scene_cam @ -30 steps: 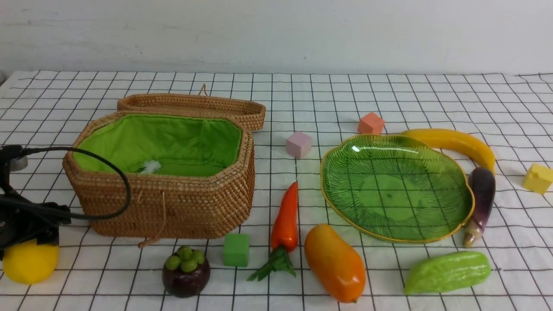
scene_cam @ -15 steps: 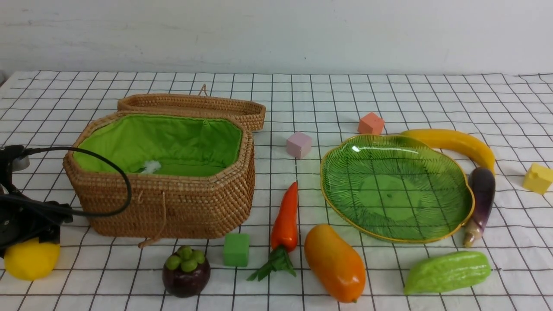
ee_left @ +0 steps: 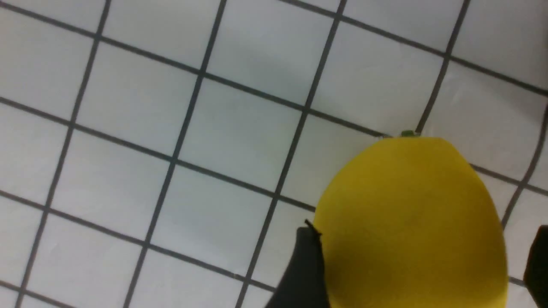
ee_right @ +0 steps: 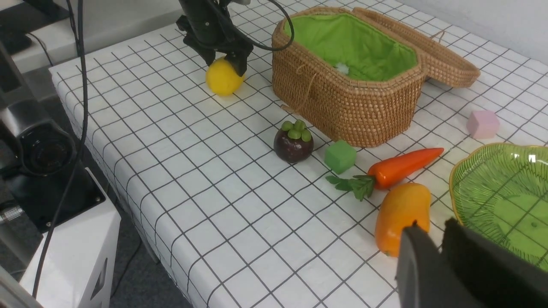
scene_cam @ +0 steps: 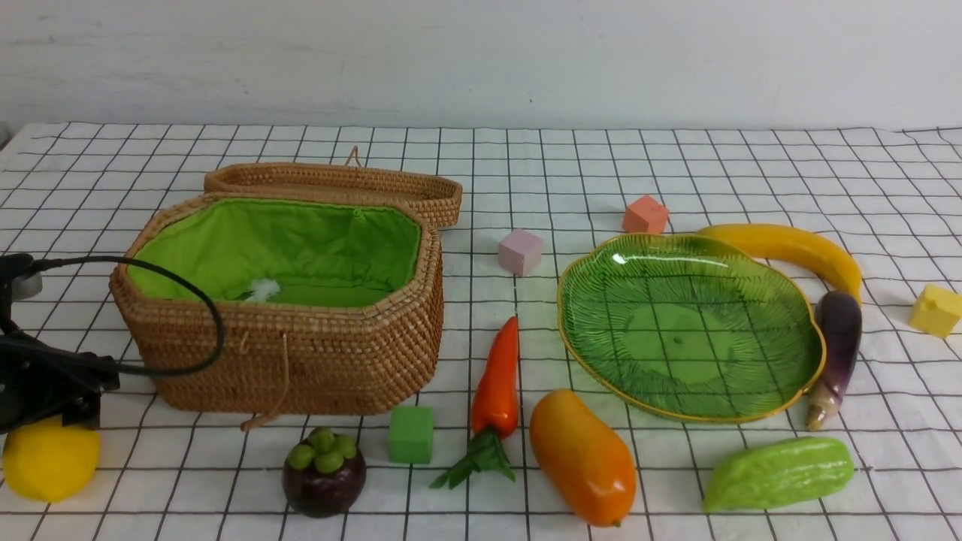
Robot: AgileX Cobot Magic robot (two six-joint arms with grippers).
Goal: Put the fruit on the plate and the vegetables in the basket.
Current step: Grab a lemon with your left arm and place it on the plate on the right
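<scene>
Four fruits (scene_cam: 582, 458), three vegetables (scene_cam: 496, 383), four cubes (scene_cam: 411, 434); left fingers (ee_left: 304, 265) apart astride lemon (scene_cam: 51, 460), right fingers (ee_right: 417, 265) slightly apart.

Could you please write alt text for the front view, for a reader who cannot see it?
The left gripper sits over a yellow toy lemon at the near left of a grid-patterned tablecloth. An open green-lined wicker basket and an empty green leaf-shaped plate stand among scattered toy fruit, vegetables and cubes.
</scene>
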